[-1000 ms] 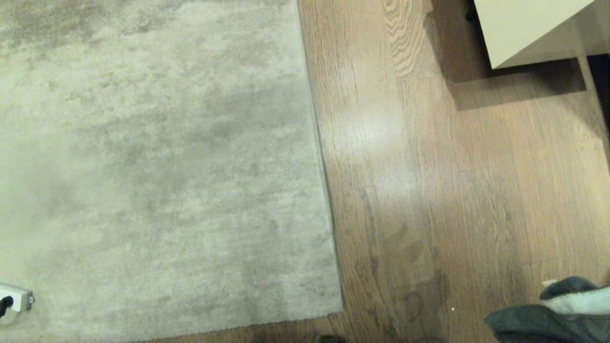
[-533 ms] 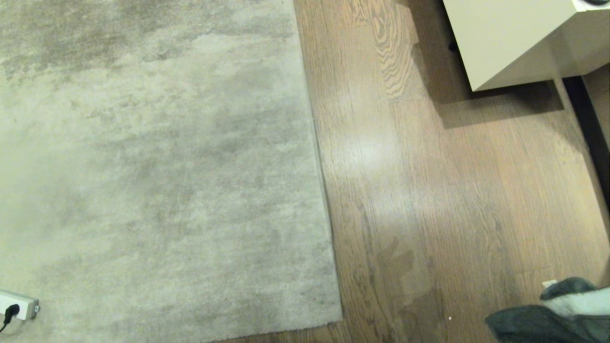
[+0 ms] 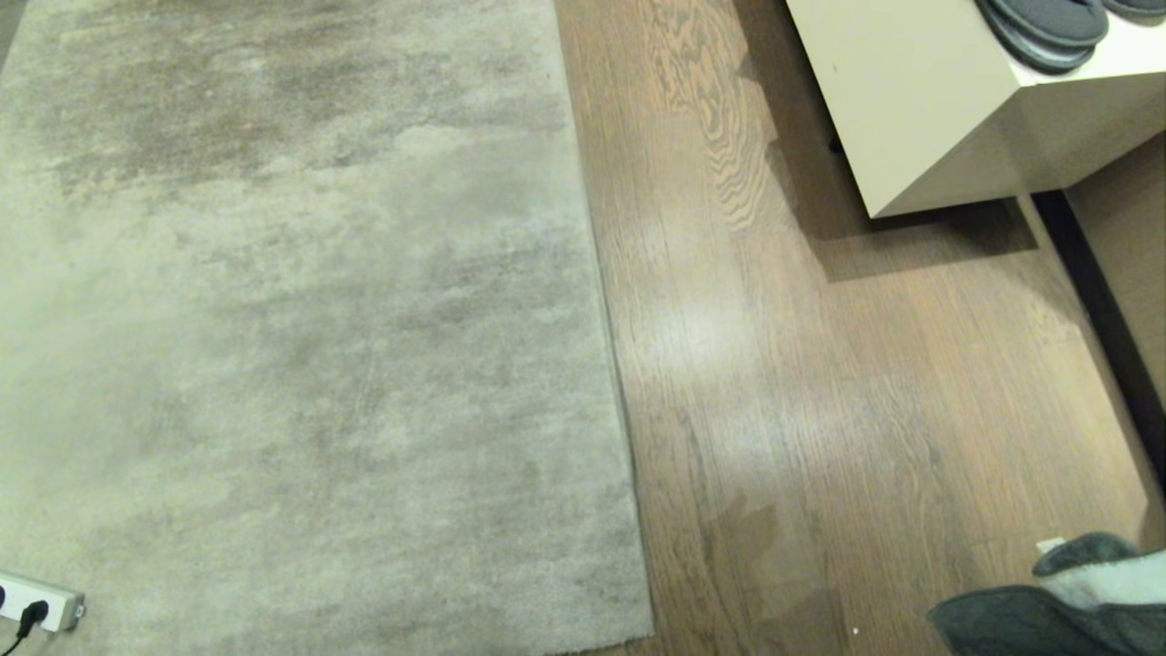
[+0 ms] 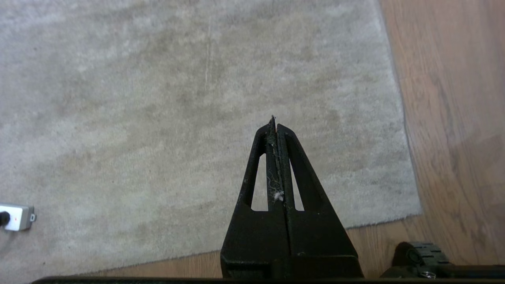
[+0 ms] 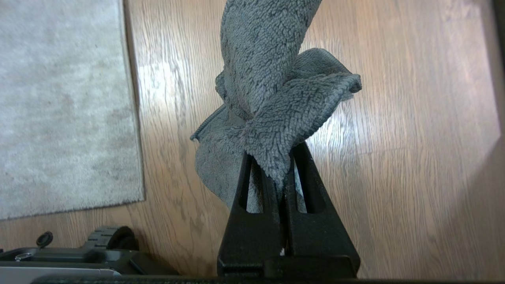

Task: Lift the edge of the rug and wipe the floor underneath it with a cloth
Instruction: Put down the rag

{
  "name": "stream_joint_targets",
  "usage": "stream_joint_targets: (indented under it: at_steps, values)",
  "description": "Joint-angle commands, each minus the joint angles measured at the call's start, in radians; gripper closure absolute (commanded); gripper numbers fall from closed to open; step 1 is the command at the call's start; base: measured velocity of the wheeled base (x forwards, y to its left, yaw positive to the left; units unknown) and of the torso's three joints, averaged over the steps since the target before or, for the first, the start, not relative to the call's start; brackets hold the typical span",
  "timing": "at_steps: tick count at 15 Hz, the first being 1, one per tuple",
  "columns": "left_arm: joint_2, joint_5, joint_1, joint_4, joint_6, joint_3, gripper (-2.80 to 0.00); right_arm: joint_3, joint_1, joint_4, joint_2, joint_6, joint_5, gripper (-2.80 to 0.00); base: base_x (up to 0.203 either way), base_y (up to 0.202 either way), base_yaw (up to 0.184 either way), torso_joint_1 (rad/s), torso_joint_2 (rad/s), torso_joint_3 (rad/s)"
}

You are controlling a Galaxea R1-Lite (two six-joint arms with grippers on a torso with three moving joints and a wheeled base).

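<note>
The beige-grey rug lies flat, and its rug edge (image 3: 606,301) runs straight away from me down the middle of the head view. To its right the brown wood floor (image 3: 820,410) is bare. The dark grey cloth (image 3: 1048,610), with a pale patch showing, pokes in at the bottom right corner. In the right wrist view my right gripper (image 5: 276,157) is shut on the cloth (image 5: 272,90) and holds it above the floor (image 5: 414,138), right of the rug edge (image 5: 134,98). My left gripper (image 4: 275,122) is shut and empty above the rug's near corner, close to the rug edge (image 4: 402,118).
A cream cabinet (image 3: 893,100) carrying grey slippers (image 3: 1048,27) stands at the far right, with a dark gap (image 3: 1102,310) beside it. A white power strip (image 3: 36,606) lies on the rug at the near left. My base's wheel (image 4: 422,256) shows by the rug's near corner.
The whole head view has slid down in the picture as the camera tilted up, bringing the cabinet top and slippers into view. The rug, the cloth and both grippers have kept still.
</note>
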Motion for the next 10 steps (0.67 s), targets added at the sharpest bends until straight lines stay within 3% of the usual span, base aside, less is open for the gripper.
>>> stream_joint_targets:
  at_steps: [1,10]
  values:
    - [0.0,0.0,0.0,0.0,0.0,0.0,0.0,0.0,0.0,0.0,0.001,0.0,0.001,0.0,0.0,0.0,0.0,0.004,0.0,0.201]
    - [0.0,0.0,0.0,0.0,0.0,0.0,0.0,0.0,0.0,0.0,0.001,0.0,0.001,0.0,0.0,0.0,0.0,0.004,0.0,0.203]
